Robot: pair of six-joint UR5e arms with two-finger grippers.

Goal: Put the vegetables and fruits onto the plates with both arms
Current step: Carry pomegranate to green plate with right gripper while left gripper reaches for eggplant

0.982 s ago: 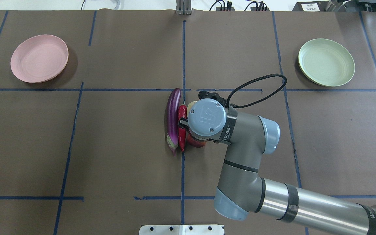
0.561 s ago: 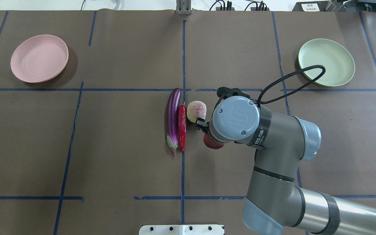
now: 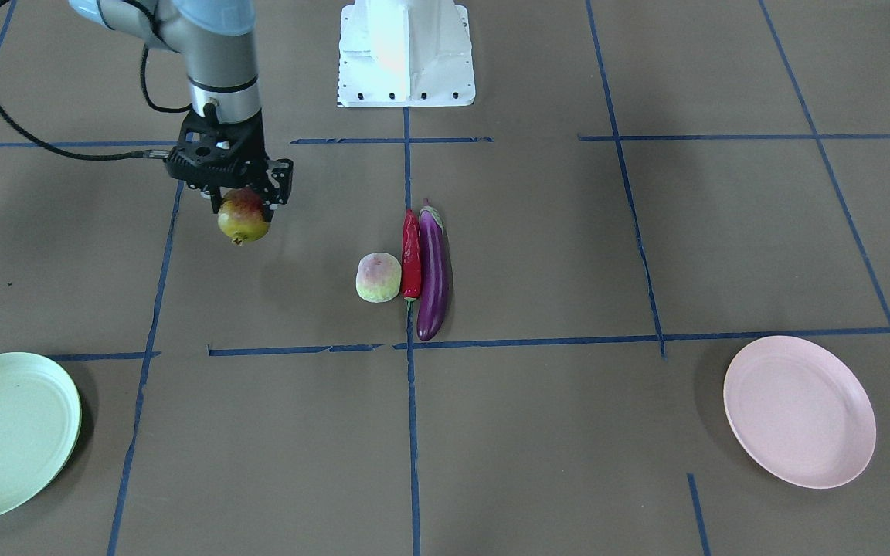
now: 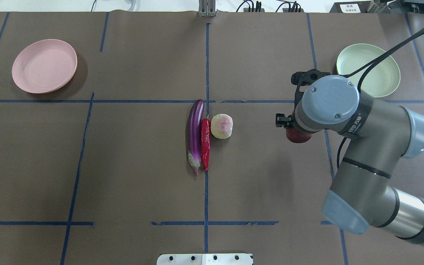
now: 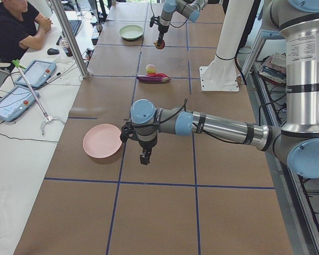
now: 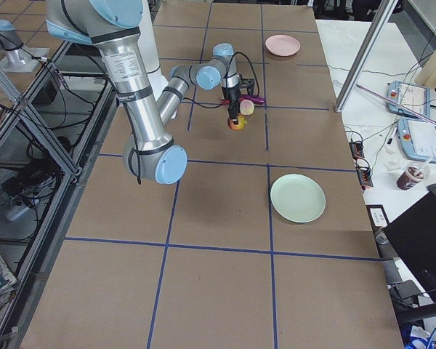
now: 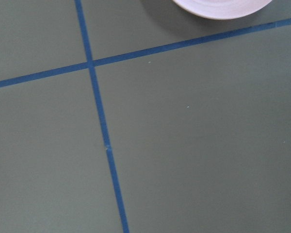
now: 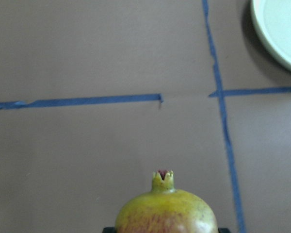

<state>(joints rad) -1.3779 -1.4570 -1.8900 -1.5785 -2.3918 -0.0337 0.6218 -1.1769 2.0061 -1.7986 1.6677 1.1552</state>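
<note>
The right claw (image 3: 244, 202) is pinching the pomegranate (image 3: 243, 218), holding it clear of the table (image 3: 538, 432), between the pale fruit (image 3: 378, 278) and the green plate (image 3: 5, 432). The step in hand is calling for a level carry to the plate centre, a descent until the fruit is nearly touching, and only then a release, since a round fruit is likely to roll. The left claw (image 5: 144, 157) is hanging near the pink plate (image 5: 102, 141); whether it is spread cannot be told
</note>
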